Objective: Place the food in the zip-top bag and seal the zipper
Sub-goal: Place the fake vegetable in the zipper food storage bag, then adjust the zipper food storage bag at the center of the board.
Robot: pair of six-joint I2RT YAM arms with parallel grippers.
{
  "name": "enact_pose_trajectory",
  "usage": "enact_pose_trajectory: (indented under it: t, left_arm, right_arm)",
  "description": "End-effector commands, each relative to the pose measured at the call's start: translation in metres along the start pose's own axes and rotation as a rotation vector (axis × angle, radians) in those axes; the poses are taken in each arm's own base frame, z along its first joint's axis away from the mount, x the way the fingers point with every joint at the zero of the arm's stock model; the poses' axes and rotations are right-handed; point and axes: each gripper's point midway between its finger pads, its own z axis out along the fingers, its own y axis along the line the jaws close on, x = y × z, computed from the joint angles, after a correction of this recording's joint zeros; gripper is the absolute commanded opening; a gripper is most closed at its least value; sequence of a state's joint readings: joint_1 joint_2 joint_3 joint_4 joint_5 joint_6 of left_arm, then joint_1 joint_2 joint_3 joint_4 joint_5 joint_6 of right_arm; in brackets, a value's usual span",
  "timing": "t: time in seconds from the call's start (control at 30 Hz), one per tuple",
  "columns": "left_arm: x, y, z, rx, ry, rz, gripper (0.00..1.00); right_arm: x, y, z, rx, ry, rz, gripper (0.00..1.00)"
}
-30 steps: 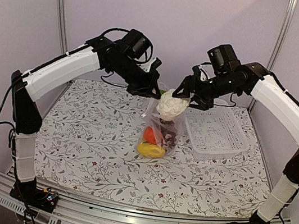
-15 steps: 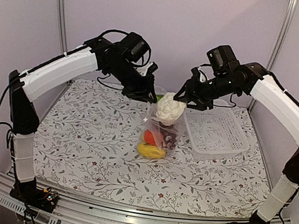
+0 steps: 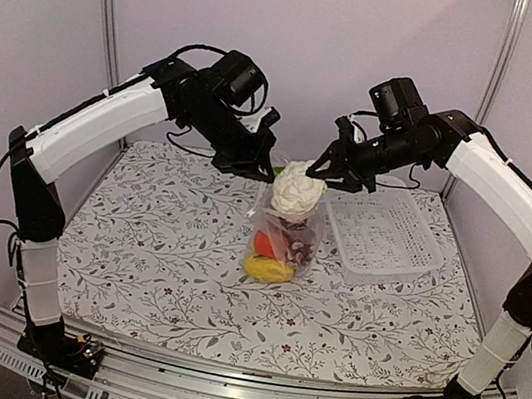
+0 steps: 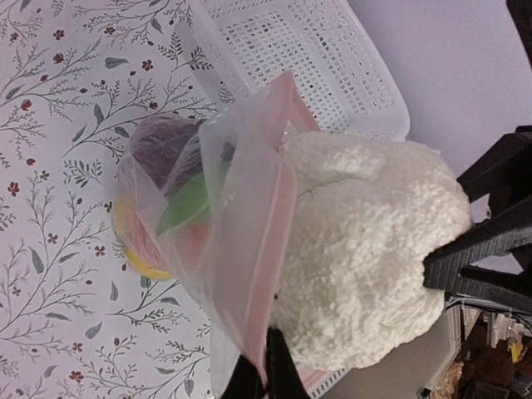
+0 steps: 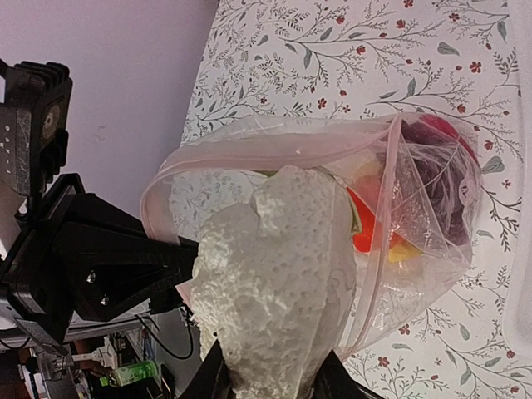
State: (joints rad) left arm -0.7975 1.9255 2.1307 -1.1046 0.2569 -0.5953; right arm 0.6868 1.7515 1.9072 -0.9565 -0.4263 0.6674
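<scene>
The clear zip-top bag [image 3: 285,238] hangs upright over the middle of the table, with yellow, orange-red and purple food inside. My left gripper [image 3: 262,169] is shut on the bag's pink zipper edge [image 4: 266,249] and holds the mouth up. My right gripper [image 3: 323,171] is closing on the white cauliflower [image 3: 298,189] at the bag's mouth. In the right wrist view the cauliflower [image 5: 274,283] sits partly within the open rim of the bag [image 5: 416,241]. In the left wrist view the cauliflower [image 4: 366,258] is beside the bag's [image 4: 199,216] edge.
A white perforated basket [image 3: 387,237] stands on the table to the right of the bag, also in the left wrist view [image 4: 299,58]. The floral tablecloth [image 3: 138,240] covers the table. Purple walls close the back and sides.
Both grippers have stayed at about the same height, and so have the bag and the cauliflower. The left arm has drawn a bit to the left.
</scene>
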Motion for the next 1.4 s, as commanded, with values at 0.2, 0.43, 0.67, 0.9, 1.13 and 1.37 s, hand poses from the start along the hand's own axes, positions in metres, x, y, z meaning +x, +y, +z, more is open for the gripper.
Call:
enact_pose_trajectory:
  t: [0.2, 0.43, 0.67, 0.9, 1.13, 1.37]
  left_arm:
    - [-0.009, -0.013, 0.000, 0.014, -0.024, 0.031, 0.00]
    - [-0.004, -0.003, 0.013, 0.001, -0.007, 0.023, 0.00]
    - [0.000, 0.023, 0.020, -0.042, -0.006, -0.009, 0.00]
    - [-0.003, 0.034, 0.019, -0.047, -0.017, -0.030, 0.00]
    - [-0.006, 0.038, 0.018, -0.043, -0.018, -0.036, 0.00]
    - [-0.008, 0.038, 0.018, -0.035, -0.016, -0.037, 0.00]
  right_arm:
    - [0.006, -0.036, 0.029, 0.154, 0.053, 0.003, 0.33]
    - [-0.003, 0.008, 0.015, -0.022, 0.030, -0.048, 0.67]
    - [0.014, 0.025, -0.001, -0.118, 0.074, -0.083, 0.74]
    - [0.018, -0.031, -0.008, 0.099, 0.003, -0.062, 0.66]
    - [0.034, -0.068, 0.014, 0.180, 0.048, -0.066, 0.47]
    - [0.027, -0.071, 0.035, 0.167, 0.053, -0.084, 0.37]
